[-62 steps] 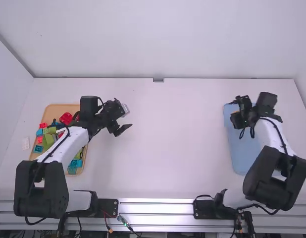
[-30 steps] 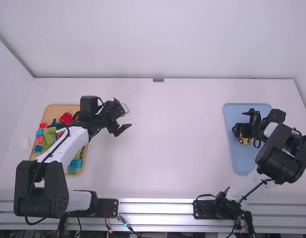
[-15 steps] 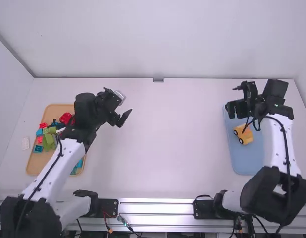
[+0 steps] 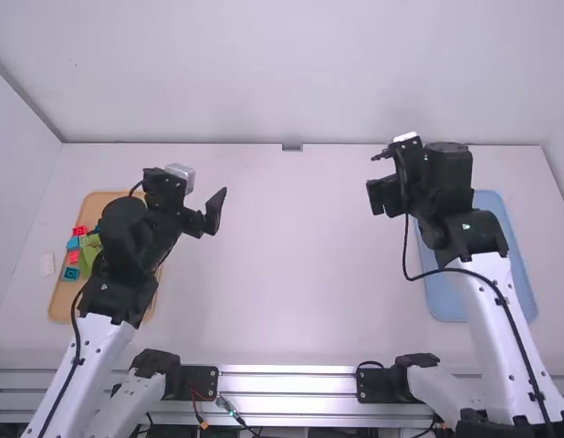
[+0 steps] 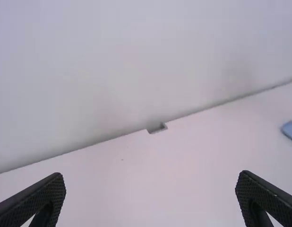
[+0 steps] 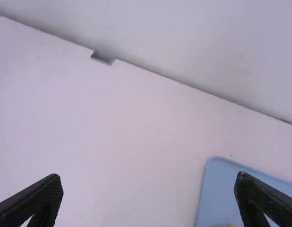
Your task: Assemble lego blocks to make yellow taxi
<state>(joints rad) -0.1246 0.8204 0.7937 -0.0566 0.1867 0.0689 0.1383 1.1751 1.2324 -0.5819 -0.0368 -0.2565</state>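
High view: lego blocks [image 4: 88, 258] in glossy plastic, boxy and studded, lie loose in a shallow tan tray [image 4: 63, 307] with rounded corners; red, teal and green ones can be told apart. Across the bench [image 4: 291, 274], well apart, is a smooth blue tray [image 4: 517, 265]. The left end effector [image 4: 204, 216] is released, its dark ridged fingers spread wide above the bench; the right end effector [image 4: 384, 196] is likewise parted and free of any load, near the blue tray.

The bench is matt and pale, meeting a plain pale wall [image 4: 291, 73] at a straight seam with a small grey fitting [image 4: 292, 147]. Ribbed metal rails [image 4: 282, 370] run along the near edge.

The left arm covers part of the tan tray and the right arm part of the blue one. In the right wrist view, a yellowish sliver [image 6: 226, 225] on the blue tray is cut off by the bottom edge, too little to identify.
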